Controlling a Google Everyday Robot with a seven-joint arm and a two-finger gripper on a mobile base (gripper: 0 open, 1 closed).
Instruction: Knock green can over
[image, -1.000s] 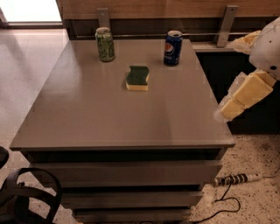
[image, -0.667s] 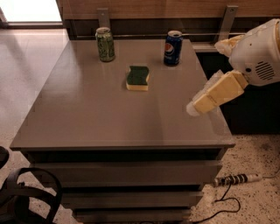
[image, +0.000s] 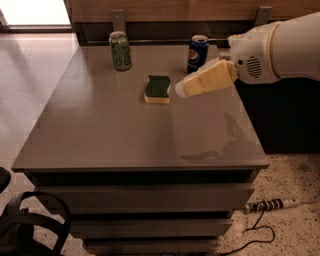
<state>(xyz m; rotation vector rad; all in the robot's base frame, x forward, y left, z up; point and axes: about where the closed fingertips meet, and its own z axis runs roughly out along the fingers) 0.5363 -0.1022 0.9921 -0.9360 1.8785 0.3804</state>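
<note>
The green can (image: 120, 50) stands upright near the far left corner of the grey table (image: 115, 130). It is light green with darker print and a silver top. My gripper (image: 181, 89) reaches in from the right on a white arm (image: 280, 47), above the table's middle right. Its tip hovers just right of the green-topped yellow sponge (image: 157, 89) and in front of the blue Pepsi can (image: 198, 53). The gripper is well to the right of the green can and apart from it.
A wooden wall with metal brackets (image: 118, 19) runs behind the table. A power strip and cable (image: 270, 205) lie on the speckled floor at the right. A dark curved object (image: 30, 225) sits at the lower left.
The arm has swung left and farther over the table, from the right edge to beside the sponge. The cans and sponge have not moved.
</note>
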